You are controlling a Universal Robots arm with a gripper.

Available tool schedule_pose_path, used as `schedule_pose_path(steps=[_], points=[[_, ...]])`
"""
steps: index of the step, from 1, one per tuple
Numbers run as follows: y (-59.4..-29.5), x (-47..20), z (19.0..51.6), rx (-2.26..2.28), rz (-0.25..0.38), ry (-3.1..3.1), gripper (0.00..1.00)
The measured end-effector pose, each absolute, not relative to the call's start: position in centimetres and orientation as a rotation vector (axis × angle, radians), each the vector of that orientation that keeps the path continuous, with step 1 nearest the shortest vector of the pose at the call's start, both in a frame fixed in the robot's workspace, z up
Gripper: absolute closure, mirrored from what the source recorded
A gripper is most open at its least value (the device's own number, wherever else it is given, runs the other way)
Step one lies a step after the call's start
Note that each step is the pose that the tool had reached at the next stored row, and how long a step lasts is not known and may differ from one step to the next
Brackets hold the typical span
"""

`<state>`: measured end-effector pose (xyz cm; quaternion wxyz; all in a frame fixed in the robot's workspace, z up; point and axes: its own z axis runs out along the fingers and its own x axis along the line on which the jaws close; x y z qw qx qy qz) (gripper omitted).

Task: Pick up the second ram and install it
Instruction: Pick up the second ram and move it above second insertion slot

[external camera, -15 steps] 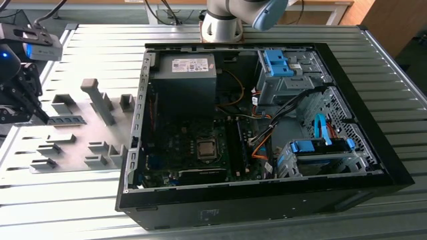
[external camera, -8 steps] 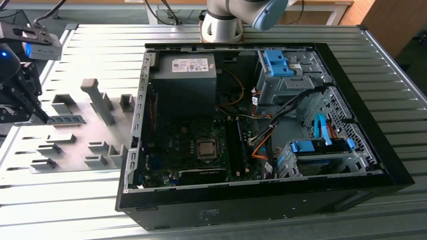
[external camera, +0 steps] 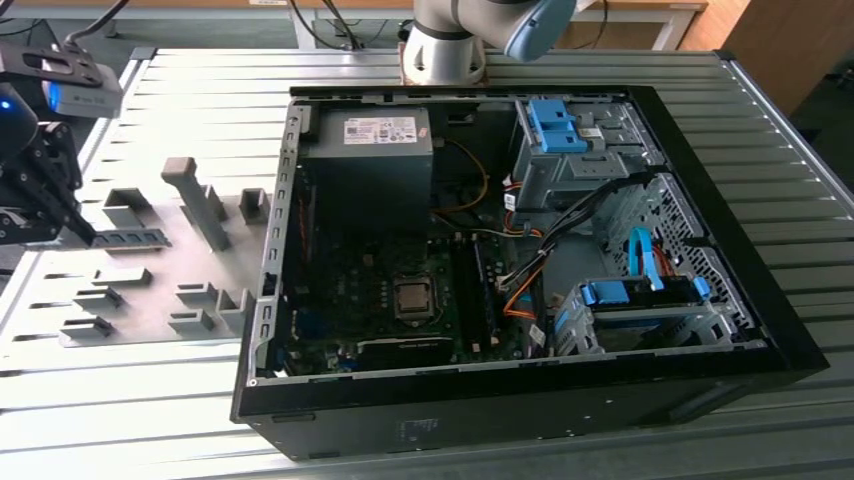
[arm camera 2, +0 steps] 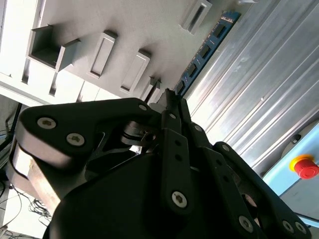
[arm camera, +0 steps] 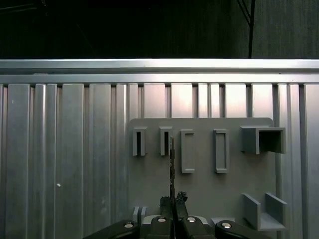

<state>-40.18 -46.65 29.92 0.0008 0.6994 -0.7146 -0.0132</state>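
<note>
The second ram [arm camera 2: 207,47] is a long, thin blue board with dark chips. My gripper [arm camera 2: 169,99] is shut on its near end, over the grey holder plate [arm camera 2: 144,25]. In the first wrist view the ram [arm camera: 172,164] appears edge-on as a thin line rising from my closed fingertips [arm camera: 166,201], beside a row of slotted holders. In the exterior view my gripper [external camera: 83,236] is at the far left, with the ram [external camera: 134,238] reaching from it toward the exterior view's right. I cannot tell whether the board touches the plate.
An open computer case [external camera: 774,330] lies in the middle of the ribbed metal table, with the motherboard [external camera: 400,300] and its memory slots [external camera: 474,285] exposed. Light-blue drive clips [external camera: 561,125] sit inside. The arm's base [external camera: 447,45] stands behind. A red stop button [arm camera 2: 305,167] is nearby.
</note>
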Motion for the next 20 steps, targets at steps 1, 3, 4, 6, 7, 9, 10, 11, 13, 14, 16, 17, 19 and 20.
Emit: schedule_pose_path(steps=[1,3,4,6,7,9,10,11,13,14,16,17,19,20], points=[[-46.65,-40.18,29.95,2.196,-0.041,-2.244,0.86],[-46.65,-40.18,30.01,2.196,-0.041,-2.244,0.86],[-46.65,-40.18,30.05,2.196,-0.041,-2.244,0.86],[-46.65,-40.18,30.09,2.196,-0.041,-2.244,0.86],[-46.65,-40.18,30.12,2.196,-0.041,-2.244,0.86],[-46.65,-40.18,30.16,2.196,-0.041,-2.244,0.86],[-46.65,-40.18,30.19,2.196,-0.041,-2.244,0.86],[-46.65,-40.18,30.22,2.196,-0.041,-2.244,0.86],[-46.65,-40.18,30.27,2.196,-0.041,-2.244,0.86],[-46.65,-40.18,30.29,2.196,-0.041,-2.244,0.86],[-46.65,-40.18,30.34,2.196,-0.041,-2.244,0.86],[-46.65,-40.18,30.37,2.196,-0.041,-2.244,0.86],[-46.65,-40.18,30.42,2.196,-0.041,-2.244,0.86],[-46.65,-40.18,30.44,2.196,-0.041,-2.244,0.86]])
